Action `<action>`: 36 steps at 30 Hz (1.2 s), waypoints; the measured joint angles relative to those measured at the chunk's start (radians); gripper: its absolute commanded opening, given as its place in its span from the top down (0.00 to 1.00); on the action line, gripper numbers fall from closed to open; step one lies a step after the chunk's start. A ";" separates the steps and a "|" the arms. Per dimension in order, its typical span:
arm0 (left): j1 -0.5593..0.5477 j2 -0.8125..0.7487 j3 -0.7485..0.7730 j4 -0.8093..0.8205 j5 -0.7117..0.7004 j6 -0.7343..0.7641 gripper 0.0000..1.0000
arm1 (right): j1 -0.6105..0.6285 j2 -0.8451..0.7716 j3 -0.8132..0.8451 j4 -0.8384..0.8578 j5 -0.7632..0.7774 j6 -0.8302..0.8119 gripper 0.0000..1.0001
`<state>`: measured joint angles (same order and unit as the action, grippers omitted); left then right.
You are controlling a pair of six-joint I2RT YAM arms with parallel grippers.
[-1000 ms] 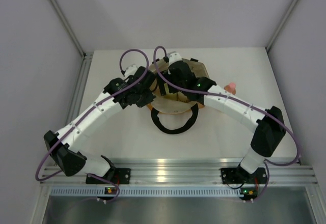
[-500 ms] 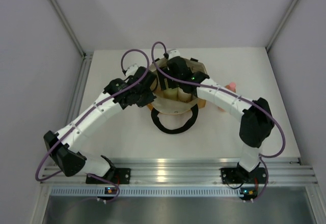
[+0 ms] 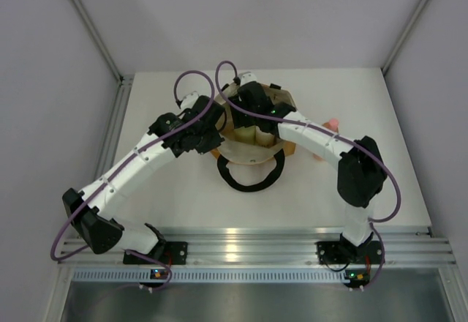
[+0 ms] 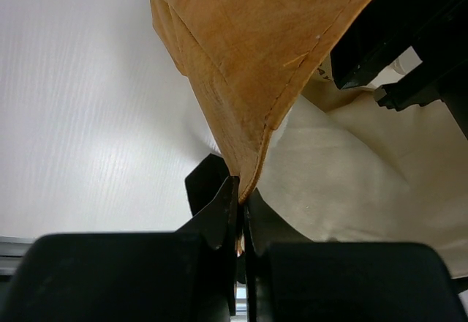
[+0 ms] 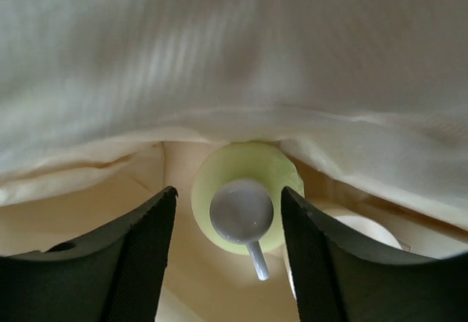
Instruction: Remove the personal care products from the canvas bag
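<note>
Two: left hand [image 4: 240, 201] pinching canvas bag [image 4: 248, 58] | right hand [image 5: 228, 194] spread over yellow-green bottle [image 5: 247, 162]

White flat table [image 3: 183, 205] between pale grey wall panels [image 3: 256, 15].
A silver aluminium rail [image 3: 248, 243] runs along its near edge, a perforated metal strip [image 3: 278, 274] just beside it.

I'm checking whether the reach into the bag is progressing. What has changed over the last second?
The right arm's elbow swung inward toward the canvas bag, carrying the right gripper slightly further left inside it. The gripper is open, the yellow-green bottle lies ahead between its fingers, and nothing is grasped yet. Unchanged: the left gripper clamped on the bag's rim, and the pink-capped bottle outside the bag.
</note>
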<state>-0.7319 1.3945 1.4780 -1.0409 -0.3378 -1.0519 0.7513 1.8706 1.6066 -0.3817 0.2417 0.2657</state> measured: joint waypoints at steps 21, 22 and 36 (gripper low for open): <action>0.000 -0.013 0.000 0.002 0.000 0.004 1.00 | -0.006 0.005 -0.070 0.053 0.027 0.000 0.81; 0.000 -0.013 -0.001 0.002 0.000 0.004 1.00 | -0.006 0.005 -0.070 0.053 0.027 -0.001 0.83; 0.000 -0.013 -0.002 0.001 0.000 0.004 1.00 | 0.008 -0.017 -0.071 0.024 0.021 -0.038 1.00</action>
<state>-0.7319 1.3811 1.4765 -1.0397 -0.3378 -1.0481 0.7593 1.8534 1.5360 -0.3580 0.2623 0.2276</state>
